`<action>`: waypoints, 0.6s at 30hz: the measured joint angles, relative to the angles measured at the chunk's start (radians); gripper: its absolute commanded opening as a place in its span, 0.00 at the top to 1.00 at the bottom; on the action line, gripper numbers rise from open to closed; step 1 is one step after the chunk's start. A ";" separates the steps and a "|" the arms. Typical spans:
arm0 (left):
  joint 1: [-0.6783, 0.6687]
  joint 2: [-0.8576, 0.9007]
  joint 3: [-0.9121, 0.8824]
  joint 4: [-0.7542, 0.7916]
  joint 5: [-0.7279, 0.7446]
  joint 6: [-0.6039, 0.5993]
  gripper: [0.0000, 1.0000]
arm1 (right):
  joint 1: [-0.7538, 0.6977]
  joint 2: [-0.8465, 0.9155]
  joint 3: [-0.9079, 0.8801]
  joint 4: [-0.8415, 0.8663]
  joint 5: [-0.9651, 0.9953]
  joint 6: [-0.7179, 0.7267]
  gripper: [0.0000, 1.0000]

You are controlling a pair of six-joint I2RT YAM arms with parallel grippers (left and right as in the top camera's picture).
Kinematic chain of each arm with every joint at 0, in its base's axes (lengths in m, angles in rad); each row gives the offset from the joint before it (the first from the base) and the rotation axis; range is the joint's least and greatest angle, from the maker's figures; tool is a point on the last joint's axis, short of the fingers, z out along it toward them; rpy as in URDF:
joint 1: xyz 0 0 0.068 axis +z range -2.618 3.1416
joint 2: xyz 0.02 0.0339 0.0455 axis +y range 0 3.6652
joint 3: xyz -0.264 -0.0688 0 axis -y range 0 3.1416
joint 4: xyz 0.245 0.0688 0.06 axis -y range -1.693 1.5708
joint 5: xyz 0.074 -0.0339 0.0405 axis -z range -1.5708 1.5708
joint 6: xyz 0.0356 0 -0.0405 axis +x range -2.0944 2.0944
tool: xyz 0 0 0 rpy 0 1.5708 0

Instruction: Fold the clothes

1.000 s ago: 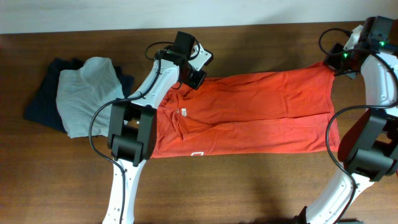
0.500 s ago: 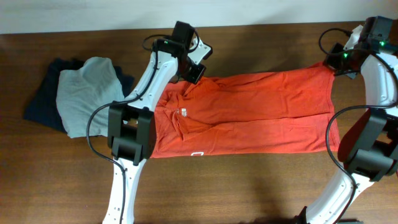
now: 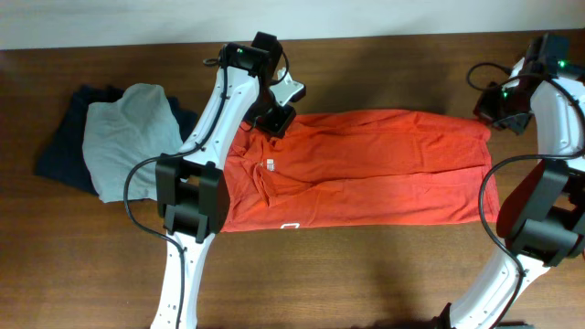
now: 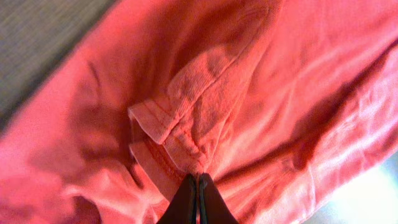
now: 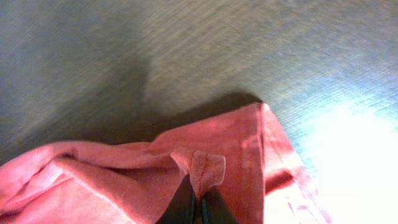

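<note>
Orange-red heathered cotton T-shirt (image 3: 384, 169), long axis left to right between hands; left hand (image 3: 274, 121) clamped on far sleeve fold, right hand (image 3: 487, 117) clamped on far hem corner.

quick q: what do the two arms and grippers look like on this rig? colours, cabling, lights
Both arms match: the left arm and right arm have white link shells with boxy black joint housings. Black cables loop loosely alongside each. Small green lights glow near the right arm's wrist. The left gripper and right gripper have slim, dark, tapered fingers.
</note>
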 measured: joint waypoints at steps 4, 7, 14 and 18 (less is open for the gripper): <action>0.002 0.000 0.005 -0.079 0.000 0.000 0.97 | -0.006 0.000 0.000 -0.072 0.048 0.027 0.96; 0.003 0.000 0.005 -0.138 -0.011 0.000 0.98 | -0.017 0.000 0.000 -0.136 0.118 0.048 0.96; 0.003 0.000 0.006 -0.239 -0.090 0.000 0.98 | -0.026 0.000 0.000 -0.193 0.249 0.085 0.96; 0.010 0.000 0.006 -0.241 -0.120 0.000 0.98 | -0.026 0.000 0.000 -0.213 0.276 0.090 0.94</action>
